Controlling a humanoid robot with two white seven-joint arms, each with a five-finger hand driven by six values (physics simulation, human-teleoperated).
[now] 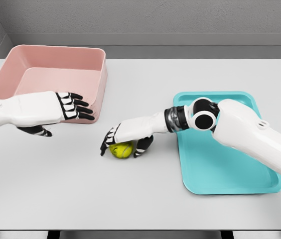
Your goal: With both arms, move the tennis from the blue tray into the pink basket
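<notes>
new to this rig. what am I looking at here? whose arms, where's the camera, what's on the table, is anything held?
It is a simulator render from a camera on a humanoid robot's head, looking down at a grey table. The two white arms are the robot's own. The left hand hovers open in front of the pink basket. The right hand reaches left from over the blue tray and cups the tennis ball, which sits on the table between tray and basket. The tray looks empty.

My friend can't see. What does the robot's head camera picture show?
The right hand covers a yellow-green tennis ball on the grey table, between a blue tray and a pink basket. The open left hand waits by the basket.
</notes>
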